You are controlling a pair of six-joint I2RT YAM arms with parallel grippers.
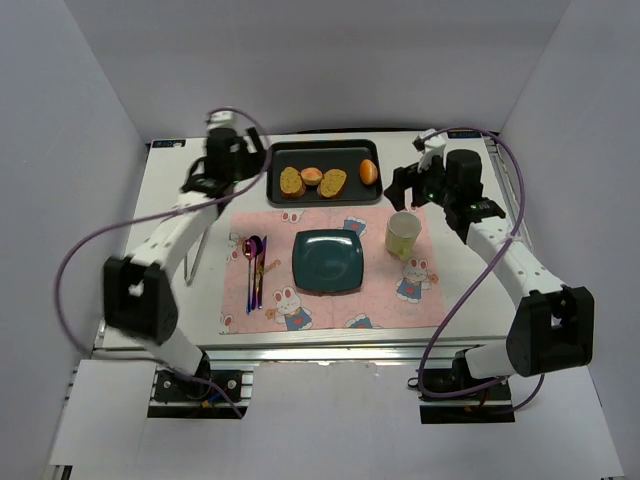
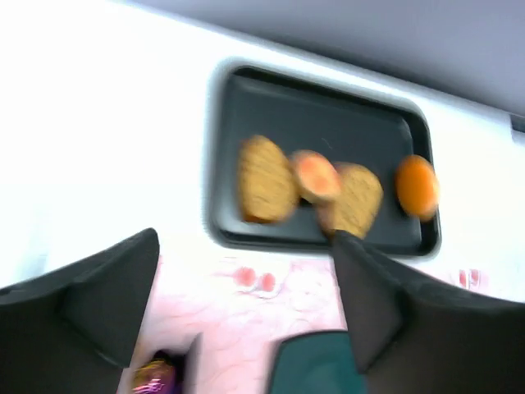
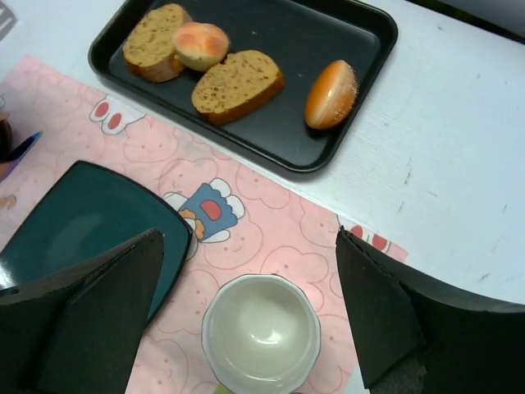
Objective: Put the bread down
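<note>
The bread (image 1: 312, 176) is a small round bun with a golden-orange top. It lies on the black tray (image 1: 325, 154) between two toast slices, and also shows in the left wrist view (image 2: 314, 175) and the right wrist view (image 3: 202, 44). A dark teal plate (image 1: 328, 260) sits empty on the pink placemat (image 1: 300, 310). My left gripper (image 1: 232, 170) is open and empty, above the table just left of the tray. My right gripper (image 1: 412, 182) is open and empty, above the cup (image 1: 402, 235) to the right of the tray.
Two toast slices (image 1: 292, 181) (image 1: 333, 182) and an orange egg-shaped item (image 1: 368, 172) lie on the tray. Cutlery (image 1: 255, 268) lies at the placemat's left. White walls enclose the table on the left, back and right.
</note>
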